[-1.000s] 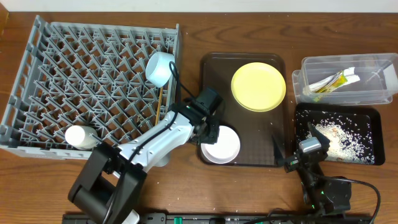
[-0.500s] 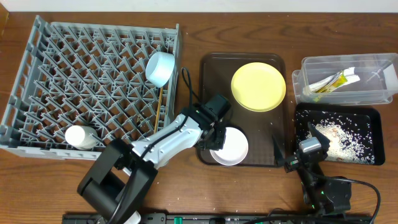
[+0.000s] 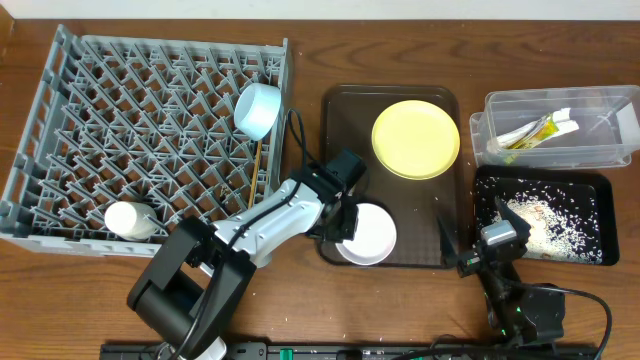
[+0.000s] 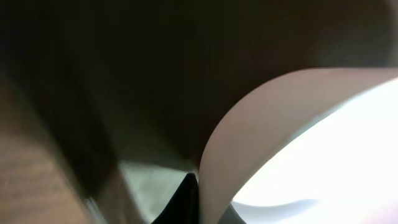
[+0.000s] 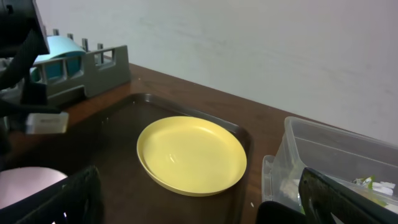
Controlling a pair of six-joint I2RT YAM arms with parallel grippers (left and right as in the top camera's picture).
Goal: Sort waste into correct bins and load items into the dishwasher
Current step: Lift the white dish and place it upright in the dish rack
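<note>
My left gripper [image 3: 338, 216] is shut on the left rim of the white bowl [image 3: 370, 234], which sits at the front of the dark-brown tray [image 3: 340, 110]. In the left wrist view the bowl [image 4: 298, 137] fills the lower right of the frame, with a black finger [image 4: 186, 200] against its rim. The yellow plate [image 3: 415, 139] lies at the back of that tray. The light-blue bowl [image 3: 257, 108] and the white cup [image 3: 130, 220] are in the grey dish rack [image 3: 60, 150]. My right gripper [image 3: 462, 258] is open and empty at the front right. The right wrist view shows the plate [image 5: 191, 154].
The clear tub [image 3: 590, 105] at the back right holds the green-and-yellow wrapper [image 3: 540, 130]. The black tray [image 3: 600, 185] in front of it holds rice crumbs [image 3: 545, 215]. The rack's right wall stands close to the brown tray's left edge.
My left gripper slid the white bowl to the right along the brown tray's front, then back a touch to the left. The right arm has not moved.
</note>
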